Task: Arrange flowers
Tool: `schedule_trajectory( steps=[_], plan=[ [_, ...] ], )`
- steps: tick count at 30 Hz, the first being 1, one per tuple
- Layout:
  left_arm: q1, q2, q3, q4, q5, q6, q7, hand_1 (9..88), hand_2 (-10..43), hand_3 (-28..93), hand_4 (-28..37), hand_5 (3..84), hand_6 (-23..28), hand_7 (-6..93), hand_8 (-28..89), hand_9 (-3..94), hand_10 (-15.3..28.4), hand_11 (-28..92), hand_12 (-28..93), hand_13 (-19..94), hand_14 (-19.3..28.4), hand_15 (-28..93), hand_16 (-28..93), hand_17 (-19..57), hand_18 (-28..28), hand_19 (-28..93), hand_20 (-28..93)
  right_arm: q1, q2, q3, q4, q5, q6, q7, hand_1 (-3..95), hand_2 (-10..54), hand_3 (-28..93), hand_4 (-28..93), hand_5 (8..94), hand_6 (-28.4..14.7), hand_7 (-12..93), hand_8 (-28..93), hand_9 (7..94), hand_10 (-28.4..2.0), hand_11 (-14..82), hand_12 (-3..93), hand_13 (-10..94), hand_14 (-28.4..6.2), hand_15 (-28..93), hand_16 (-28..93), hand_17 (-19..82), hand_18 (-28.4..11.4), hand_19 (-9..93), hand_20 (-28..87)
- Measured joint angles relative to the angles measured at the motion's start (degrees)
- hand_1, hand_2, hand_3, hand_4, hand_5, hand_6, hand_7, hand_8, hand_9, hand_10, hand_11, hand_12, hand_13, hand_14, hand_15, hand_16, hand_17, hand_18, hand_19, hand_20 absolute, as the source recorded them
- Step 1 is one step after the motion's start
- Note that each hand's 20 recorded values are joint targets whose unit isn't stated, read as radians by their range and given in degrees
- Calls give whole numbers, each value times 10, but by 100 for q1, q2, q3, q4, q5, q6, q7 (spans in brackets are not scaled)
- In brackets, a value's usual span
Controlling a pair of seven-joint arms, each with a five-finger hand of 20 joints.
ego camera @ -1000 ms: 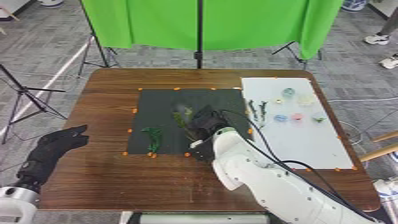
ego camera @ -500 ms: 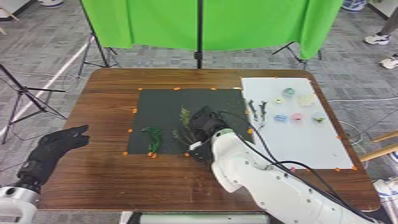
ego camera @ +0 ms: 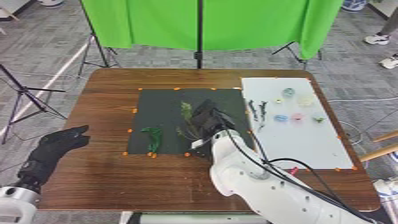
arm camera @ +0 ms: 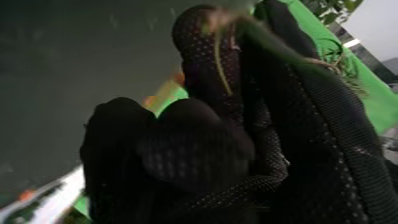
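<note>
Over the dark mat (ego camera: 158, 107), the right hand (ego camera: 209, 120) slants forward, curled round a green stem (arm camera: 277, 46); left hand (ego camera: 60, 142) loosely open, empty.

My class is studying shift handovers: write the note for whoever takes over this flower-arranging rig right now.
Right hand: over the black mat, seemingly pinching a leafy sprig.
Left hand: open, waiting at the table's left edge.
Done: green stems lie on the mat.
Left: set the sprig; then probably the twigs and flowers from the white sheet.
</note>
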Motion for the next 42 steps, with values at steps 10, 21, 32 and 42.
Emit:
schedule_trajectory(
  steps=[10,21,32,42],
  plan=[
    [-5,5,-5,-1,13,-53,-31,299,-20,622,-187,465,70,78,-53,463,153,181,105,357,193,169,-6,49,142,146,148,-2,51,-62,-2,-1018,122,-35,898,-95,-283,404,721,-7,577,158,897,-109,528,237,937,-3,703,187,758,-95,932,479],
    [-5,8,-18,-2,22,-70,-56,299,-21,621,-185,464,70,78,-53,461,154,179,106,356,193,166,-4,49,142,144,147,1,85,-20,-133,-373,59,-87,861,-95,-283,406,725,-16,560,154,899,-117,506,230,937,0,689,183,760,-86,932,451],
    [-11,4,-24,-2,29,-79,-54,299,-21,620,-184,464,70,78,-53,461,153,180,106,356,192,166,-4,48,142,144,147,-2,72,30,-232,760,71,-172,845,-95,-283,407,725,-27,535,156,903,-123,478,223,937,0,659,172,762,-70,924,373],
    [-18,4,-23,0,36,-95,-49,299,-22,620,-183,464,69,78,-53,461,153,180,106,355,193,166,-4,49,141,142,147,-2,61,32,-224,1181,118,-258,798,-95,-283,424,730,-34,505,157,899,-126,462,224,937,-5,638,174,760,-68,908,359]
  ],
)
